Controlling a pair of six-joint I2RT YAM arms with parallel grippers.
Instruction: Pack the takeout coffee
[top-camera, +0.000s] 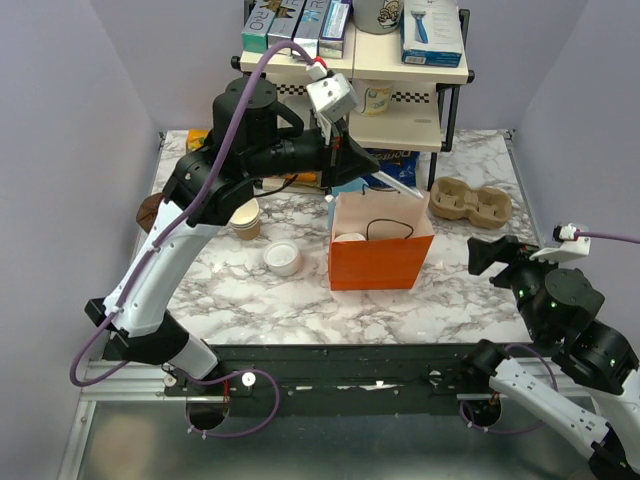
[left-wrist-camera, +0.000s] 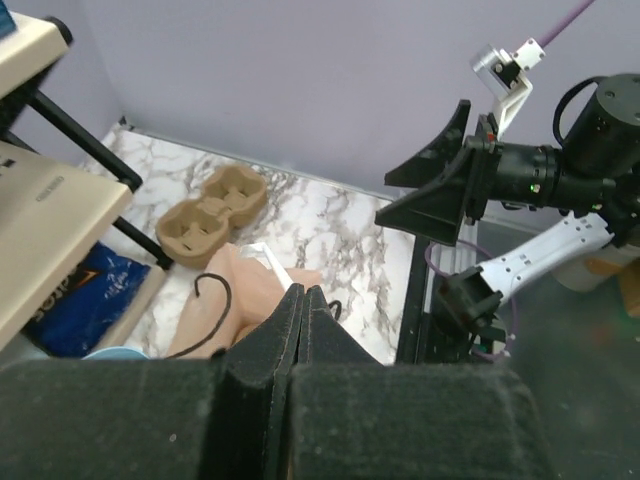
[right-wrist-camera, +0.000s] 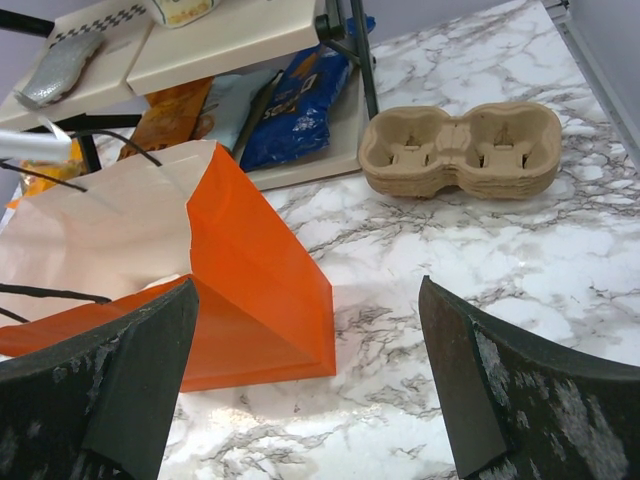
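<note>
Appeared packed: small tan kraft-paper takeout coffee cup (top-camera: 349, 238), only its white lid showing, inside orange paper bag (top-camera: 380, 265) on marble counter (top-camera: 300, 300). Hovered above with left hand (left-wrist-camera: 302, 300) clenched on a thin white straw; right hand (right-wrist-camera: 307, 300) released. Called next for releasing the straw into the bag.

The table (top-camera: 290, 300) is glossy, marble-patterned. The orange bag (top-camera: 378, 262) is matt paper; the cup carrier (top-camera: 470, 203) at its two o'clock is rough moulded pulp.

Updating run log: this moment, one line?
left gripper shut over orange paper bag | right gripper open, right of bag | white lid inside bag
</note>
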